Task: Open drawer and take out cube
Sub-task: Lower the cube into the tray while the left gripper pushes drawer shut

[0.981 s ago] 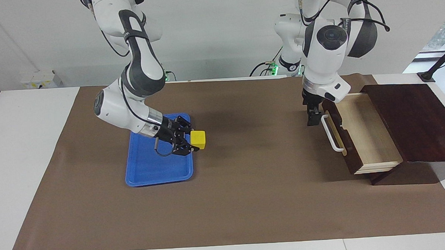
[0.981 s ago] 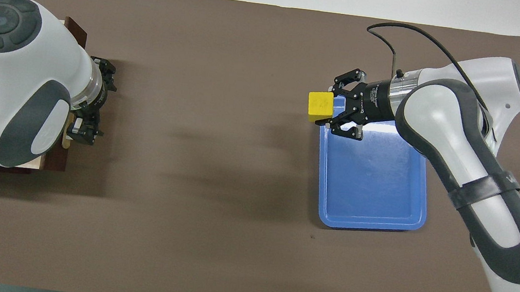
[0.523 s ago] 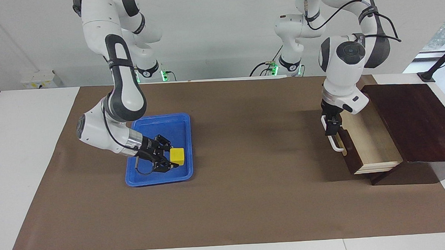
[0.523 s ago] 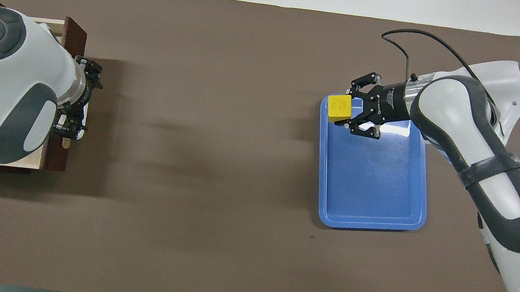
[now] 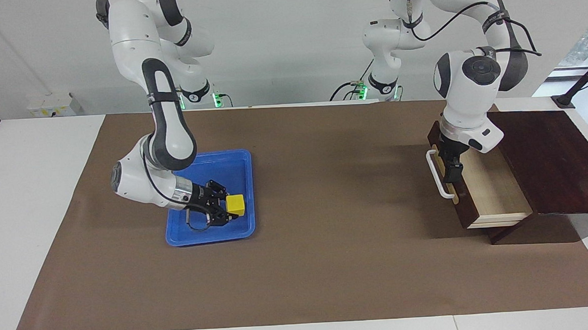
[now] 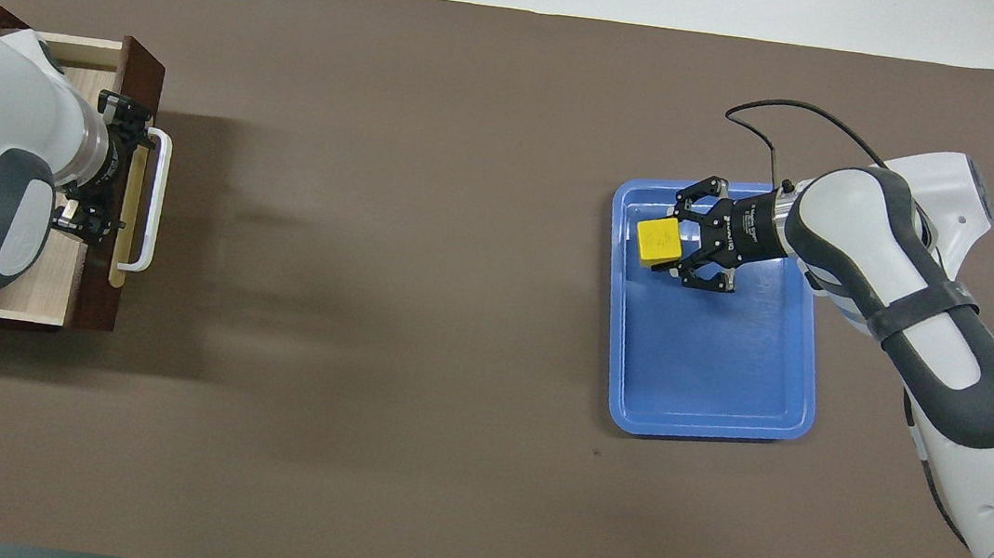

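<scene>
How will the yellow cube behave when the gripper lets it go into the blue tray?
The cube has flat faces, so it will probably settle without rolling. It keeps its shape in the right gripper, so likely stiff. The blue tray looks glossy; it might slide slightly.

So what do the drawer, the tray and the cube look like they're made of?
The dark brown drawer looks like stained wood with a pale bare-wood interior and visible grain; its white bar handle could be metal or plastic. The blue tray looks like glossy moulded plastic, showing highlights. The small yellow cube is matte; whether foam, plastic or wood is unclear.
</scene>
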`<act>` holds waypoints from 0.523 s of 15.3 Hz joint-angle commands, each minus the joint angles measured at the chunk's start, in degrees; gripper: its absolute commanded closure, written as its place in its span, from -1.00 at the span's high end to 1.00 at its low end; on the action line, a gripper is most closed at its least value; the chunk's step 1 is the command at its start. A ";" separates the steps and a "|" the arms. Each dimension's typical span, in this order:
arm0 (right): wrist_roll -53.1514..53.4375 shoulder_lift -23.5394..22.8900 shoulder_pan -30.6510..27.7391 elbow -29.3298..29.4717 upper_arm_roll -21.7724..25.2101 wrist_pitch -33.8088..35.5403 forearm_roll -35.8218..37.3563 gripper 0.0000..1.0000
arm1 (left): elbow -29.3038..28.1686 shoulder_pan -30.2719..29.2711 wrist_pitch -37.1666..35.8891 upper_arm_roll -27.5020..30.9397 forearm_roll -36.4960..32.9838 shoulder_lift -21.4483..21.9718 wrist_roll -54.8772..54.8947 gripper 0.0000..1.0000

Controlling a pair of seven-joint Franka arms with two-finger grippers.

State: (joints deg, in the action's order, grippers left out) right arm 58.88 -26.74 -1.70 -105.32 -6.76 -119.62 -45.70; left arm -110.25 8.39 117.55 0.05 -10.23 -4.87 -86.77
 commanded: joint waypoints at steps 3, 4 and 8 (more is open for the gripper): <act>-2.98 2.04 -0.32 -3.67 -0.36 -1.76 -1.06 -1.00 | -0.32 -5.74 3.74 -0.22 -1.37 -0.41 4.23 1.00; -2.98 2.13 -0.32 -3.84 -0.36 -1.76 -1.06 -1.00 | -0.32 -6.62 3.74 -0.22 -1.37 -0.41 5.29 1.00; -2.98 2.39 -0.41 -4.54 -0.36 -1.67 -1.06 -1.00 | -0.41 -11.19 5.84 -0.22 -1.37 -0.50 10.56 1.00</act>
State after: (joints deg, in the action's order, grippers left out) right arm 57.59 -26.32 -1.71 -107.44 -6.76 -120.29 -45.77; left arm -110.29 0.19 120.94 0.07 -10.26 -5.08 -79.54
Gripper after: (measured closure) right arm 0.436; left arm 0.000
